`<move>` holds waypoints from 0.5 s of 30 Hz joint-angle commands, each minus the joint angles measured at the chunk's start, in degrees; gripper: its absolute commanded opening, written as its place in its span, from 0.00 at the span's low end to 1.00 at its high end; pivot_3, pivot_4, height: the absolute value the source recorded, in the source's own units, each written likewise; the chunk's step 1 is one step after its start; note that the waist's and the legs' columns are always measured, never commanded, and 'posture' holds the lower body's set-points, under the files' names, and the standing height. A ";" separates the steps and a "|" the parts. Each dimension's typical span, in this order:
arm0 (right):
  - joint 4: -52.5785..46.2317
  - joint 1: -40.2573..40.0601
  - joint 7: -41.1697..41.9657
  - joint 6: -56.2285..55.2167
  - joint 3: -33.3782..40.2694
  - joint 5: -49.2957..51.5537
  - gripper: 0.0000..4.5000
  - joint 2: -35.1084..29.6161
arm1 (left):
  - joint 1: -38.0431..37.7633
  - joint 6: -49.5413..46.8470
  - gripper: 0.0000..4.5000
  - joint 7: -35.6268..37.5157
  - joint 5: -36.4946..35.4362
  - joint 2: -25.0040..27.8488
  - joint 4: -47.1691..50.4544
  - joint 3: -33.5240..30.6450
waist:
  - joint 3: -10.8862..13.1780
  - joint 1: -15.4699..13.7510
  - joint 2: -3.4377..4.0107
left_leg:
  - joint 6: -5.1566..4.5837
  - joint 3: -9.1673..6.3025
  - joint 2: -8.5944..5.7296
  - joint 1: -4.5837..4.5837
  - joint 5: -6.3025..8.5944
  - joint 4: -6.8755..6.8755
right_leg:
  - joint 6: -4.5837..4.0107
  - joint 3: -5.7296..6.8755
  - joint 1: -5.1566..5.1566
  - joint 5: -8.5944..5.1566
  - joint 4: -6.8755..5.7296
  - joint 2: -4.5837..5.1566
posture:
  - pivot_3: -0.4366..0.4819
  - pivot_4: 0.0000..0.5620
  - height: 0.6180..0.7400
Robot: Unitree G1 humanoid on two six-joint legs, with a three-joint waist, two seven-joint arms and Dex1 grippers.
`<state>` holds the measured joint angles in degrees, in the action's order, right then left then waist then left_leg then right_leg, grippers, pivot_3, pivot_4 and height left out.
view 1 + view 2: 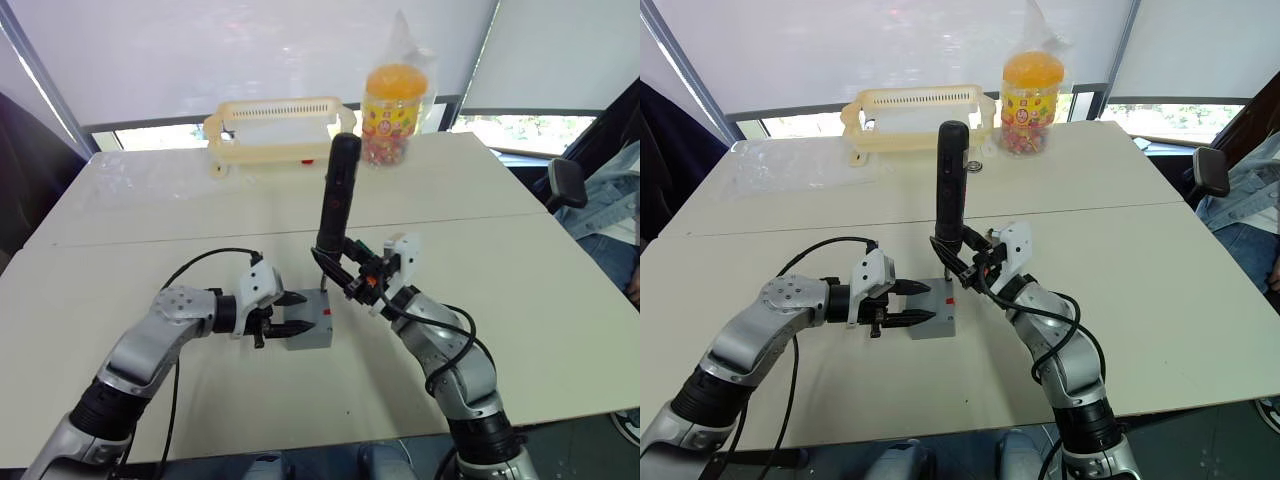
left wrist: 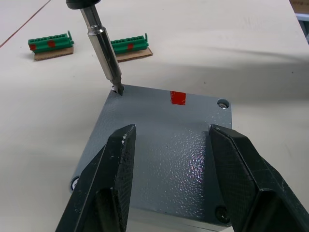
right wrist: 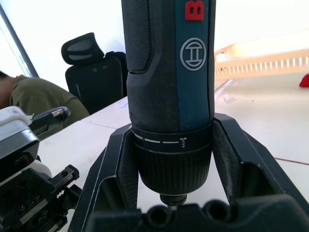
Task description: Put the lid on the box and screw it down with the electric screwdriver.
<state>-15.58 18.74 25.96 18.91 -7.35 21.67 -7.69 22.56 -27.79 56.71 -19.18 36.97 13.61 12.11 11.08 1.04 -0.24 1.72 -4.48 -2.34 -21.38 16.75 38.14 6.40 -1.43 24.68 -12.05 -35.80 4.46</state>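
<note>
Currently my left claw (image 2: 169, 159) stood with its two fingers spread, one over each side of the lid (image 2: 159, 145), gripping nothing that I could confirm. The lid was seated on the box (image 1: 308, 332), which rested on the tabletop (image 1: 520, 290) directly under that claw. My right claw (image 3: 171, 159) was closed around the collar of the electric screwdriver (image 1: 335, 195), held nearly upright. Its bit (image 2: 104, 50) stood just beyond my left fingertips, with the tip at a far corner screw hole of the lid.

Handling: the lid and box appeared to be rigid, textured plastic, probably light, so the assembly would likely slide or twist under driving torque. I judged the opposite side walls of the box the best place to hold it. The screwdriver looked stiff and top-heavy; a grip low on the collar suited it.

Markings: a red square mark (image 2: 177, 97) lay near the lid's far edge. The screwdriver body carried a circular emblem and a red letter "B"; the rest was cut off.
</note>
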 commanded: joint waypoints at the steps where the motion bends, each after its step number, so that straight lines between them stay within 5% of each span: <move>1: -4.06 2.63 -0.74 -0.83 1.57 1.56 0.39 1.02 | -1.18 -0.66 0.54 -0.30 1.25 0.67 -0.89 0.20 | 0.00 0.00 0.00 | 0.00 0.00 0.00 0.00 0.00 0.00 | 0.00 0.00 0.00 0.00 0.00 0.00 | 0.48 0.27 1.00; 15: -3.26 1.86 -0.14 -1.13 1.07 0.72 0.39 0.52 | -1.26 -0.67 0.54 -0.31 1.33 0.67 -1.03 0.35 | 0.00 0.01 0.00 | 0.00 0.00 0.00 0.00 0.00 0.00 | 0.00 0.00 0.00 0.00 0.01 0.00 | 0.48 0.27 1.00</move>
<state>-15.61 19.73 25.24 19.35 -6.36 21.59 -7.72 22.56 -27.77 56.70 -19.18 36.97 13.60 12.12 11.08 1.04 -0.24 1.72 -4.48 -2.34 -21.38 16.76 38.13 6.40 -1.43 24.68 -12.05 -35.80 4.46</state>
